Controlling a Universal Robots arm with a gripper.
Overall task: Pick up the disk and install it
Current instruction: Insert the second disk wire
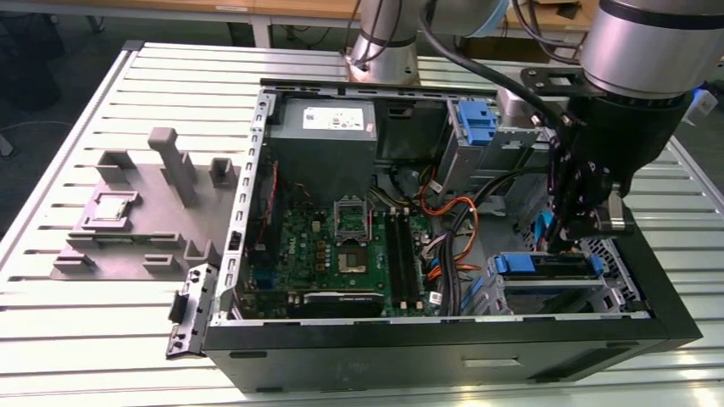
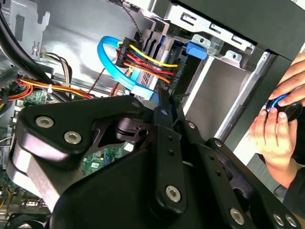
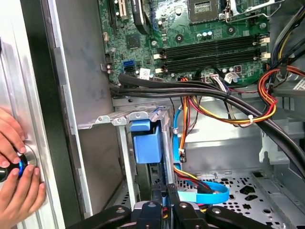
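One gripper [image 3: 164, 202], its fingers drawn nearly together with nothing visibly between them, hangs low inside the open computer case [image 1: 453, 339], the disk [image 3: 147, 145] seated in its bay just beyond the fingertips and the motherboard [image 3: 190, 33] farther off.

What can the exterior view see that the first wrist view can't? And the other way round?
Exterior view, not the first wrist view: the grey power-supply box in a corner of the case, and a grey fixture lying outside the case on the exterior view's left. First wrist view, not the exterior view: a person's hands around a small round thing beside the case. Both: the green motherboard and the orange, red and yellow cables.
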